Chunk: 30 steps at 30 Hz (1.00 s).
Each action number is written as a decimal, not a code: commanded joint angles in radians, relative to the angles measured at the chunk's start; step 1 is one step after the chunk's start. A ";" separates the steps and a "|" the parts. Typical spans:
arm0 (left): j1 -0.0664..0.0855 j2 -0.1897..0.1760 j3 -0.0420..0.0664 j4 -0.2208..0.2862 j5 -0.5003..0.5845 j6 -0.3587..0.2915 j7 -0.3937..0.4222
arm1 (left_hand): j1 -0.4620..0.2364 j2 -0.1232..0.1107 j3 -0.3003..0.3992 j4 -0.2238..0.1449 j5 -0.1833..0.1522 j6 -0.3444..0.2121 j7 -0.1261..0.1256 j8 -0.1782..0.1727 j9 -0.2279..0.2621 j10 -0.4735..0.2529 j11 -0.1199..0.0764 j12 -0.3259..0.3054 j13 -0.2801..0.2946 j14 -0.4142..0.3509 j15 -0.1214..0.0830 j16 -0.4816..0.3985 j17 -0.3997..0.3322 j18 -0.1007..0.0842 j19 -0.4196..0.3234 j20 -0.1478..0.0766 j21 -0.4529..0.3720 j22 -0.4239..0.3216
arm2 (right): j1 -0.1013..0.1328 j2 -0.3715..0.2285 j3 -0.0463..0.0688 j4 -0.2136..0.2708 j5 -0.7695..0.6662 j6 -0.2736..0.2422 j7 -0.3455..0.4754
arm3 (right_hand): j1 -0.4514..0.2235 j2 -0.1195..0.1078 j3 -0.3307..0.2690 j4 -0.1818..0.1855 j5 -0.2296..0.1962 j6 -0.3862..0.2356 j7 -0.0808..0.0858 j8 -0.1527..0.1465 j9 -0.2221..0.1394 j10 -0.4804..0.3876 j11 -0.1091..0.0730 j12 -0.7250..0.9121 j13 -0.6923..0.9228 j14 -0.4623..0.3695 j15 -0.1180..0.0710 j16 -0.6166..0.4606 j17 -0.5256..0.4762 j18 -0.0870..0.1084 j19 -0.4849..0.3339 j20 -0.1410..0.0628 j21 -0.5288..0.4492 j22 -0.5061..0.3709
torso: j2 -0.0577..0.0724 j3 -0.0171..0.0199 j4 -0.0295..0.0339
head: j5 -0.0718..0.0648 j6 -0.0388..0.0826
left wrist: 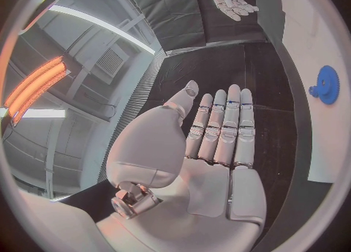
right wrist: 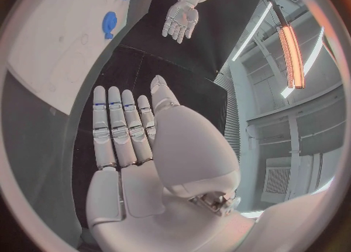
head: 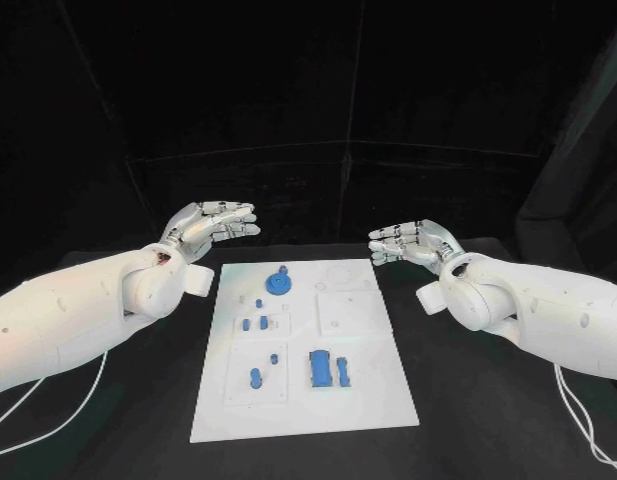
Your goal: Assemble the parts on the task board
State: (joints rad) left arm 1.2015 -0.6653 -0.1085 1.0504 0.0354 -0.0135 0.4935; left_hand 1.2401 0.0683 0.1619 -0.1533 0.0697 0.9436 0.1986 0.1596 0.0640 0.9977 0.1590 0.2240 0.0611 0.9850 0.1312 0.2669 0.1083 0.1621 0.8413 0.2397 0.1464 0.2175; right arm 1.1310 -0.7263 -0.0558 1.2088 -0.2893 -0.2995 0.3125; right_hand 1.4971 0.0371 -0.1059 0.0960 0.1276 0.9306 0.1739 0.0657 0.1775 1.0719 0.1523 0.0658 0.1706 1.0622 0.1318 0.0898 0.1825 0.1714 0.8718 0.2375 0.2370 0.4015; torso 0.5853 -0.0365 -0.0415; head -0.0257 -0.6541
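Task board (head: 302, 350) lying flat mid-table, both hands empty above its far corners.
Head view: a white rectangular plate carrying small blue parts, among them a round gear (head: 279, 283) near the far edge and a rectangular block (head: 318, 368) nearer; the left hand (head: 210, 224) and right hand (head: 412, 242) hover apart from it, fingers extended. Left wrist view: jointed white fingers (left wrist: 223, 126) straight and together, gear (left wrist: 325, 84) well beyond them. Right wrist view: fingers (right wrist: 120, 124) likewise flat, board (right wrist: 62, 41) beyond their tips.

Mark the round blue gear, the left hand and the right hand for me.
round blue gear (head: 279, 283): head view, on its disc.
left hand (head: 210, 224): head view, middle of the hand.
right hand (head: 411, 243): head view, middle of the hand.
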 commanded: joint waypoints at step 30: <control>-0.135 -0.100 0.096 0.459 -0.031 -0.673 0.024 | -0.962 -0.068 -0.162 0.153 -0.070 -0.729 -0.199 -0.160 -0.064 -0.771 -0.159 -0.224 -0.061 -0.760 -0.131 -0.267 -0.108 -0.162 -0.653 -0.240 -0.146 -0.218 | -0.081 -0.054 0.056 0.361 0.289 -0.470 0.207 | -1.162 -0.037 0.106 -0.096 -0.128 -0.720 -0.174 -0.066 -0.178 -0.828 -0.152 -0.066 -0.171 -0.815 -0.132 -0.090 -0.182 -0.171 -0.665 -0.238 -0.237 -0.324 | -0.041 0.0365 0.0415 | 0.026 0.054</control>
State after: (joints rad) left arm 1.0680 -0.7618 -0.0148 1.4941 0.0253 -0.5293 0.4967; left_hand 0.3760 0.0008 0.0113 -0.0056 0.0037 0.2894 0.0167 0.0073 0.0017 0.3074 0.0067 0.0133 0.0014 0.3038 0.0034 0.0257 0.0017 0.0385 0.2562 0.0422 0.0081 0.0162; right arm 1.0488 -0.7787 -0.0016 1.5646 -0.0497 -0.6898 0.4679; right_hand 0.4597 0.0006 -0.0059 -0.0003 0.0063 0.2886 0.0114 0.0040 0.0062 0.3351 0.0066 0.0073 0.0030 0.3394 0.0028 0.0046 0.0040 0.0374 0.2827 0.0400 0.0134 0.1071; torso 0.5444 -0.0004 -0.0003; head 0.0002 -0.6000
